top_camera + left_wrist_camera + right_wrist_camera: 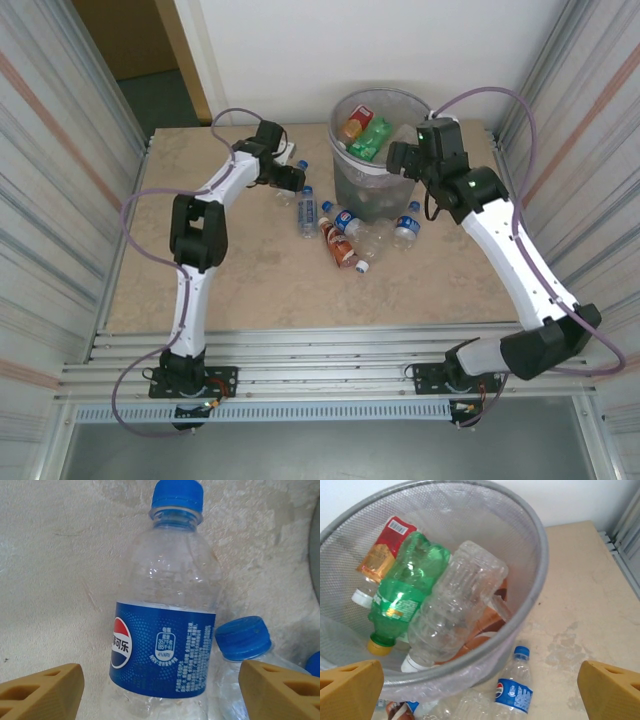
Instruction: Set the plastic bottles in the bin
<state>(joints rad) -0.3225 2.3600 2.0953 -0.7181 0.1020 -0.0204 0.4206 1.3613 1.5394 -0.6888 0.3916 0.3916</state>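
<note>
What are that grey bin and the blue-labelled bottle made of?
The bin looks like fine grey mesh, matte, see-through; metal or plastic, I cannot tell. The bottle is thin clear glossy plastic, the table showing through it, with a printed blue film label and ridged blue plastic cap.

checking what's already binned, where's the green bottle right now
In the right wrist view, the green bottle lies inside the bin, left of centre, between an orange-labelled bottle on its left and a clear ribbed bottle on its right.
</note>
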